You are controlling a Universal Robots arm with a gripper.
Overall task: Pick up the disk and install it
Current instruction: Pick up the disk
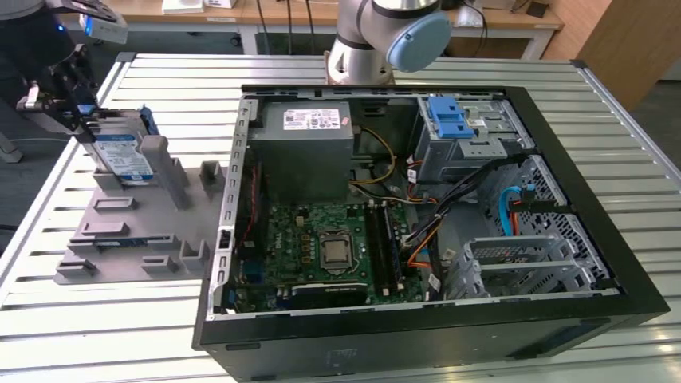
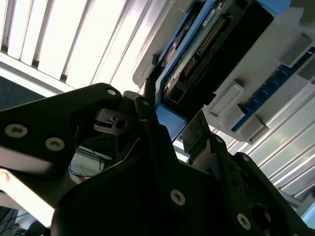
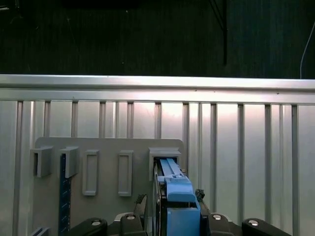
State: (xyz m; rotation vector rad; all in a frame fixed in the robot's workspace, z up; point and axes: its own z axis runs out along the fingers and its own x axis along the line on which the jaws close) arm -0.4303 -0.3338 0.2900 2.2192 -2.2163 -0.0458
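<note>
Gripping disk (image 1: 117,155) | pincer (image 1: 80,124) | grey holder (image 1: 117,231) (slotted) | open computer case (image 1: 426,331) beside

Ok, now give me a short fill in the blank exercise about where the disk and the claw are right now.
1. The disk stands on edge in the grey fixture plate, on the exterior view's ___ of the open computer case.
2. The disk's plastic rail is coloured ___.
3. The claw is nearest to the ___.
Missing words: left; blue; disk.
</note>
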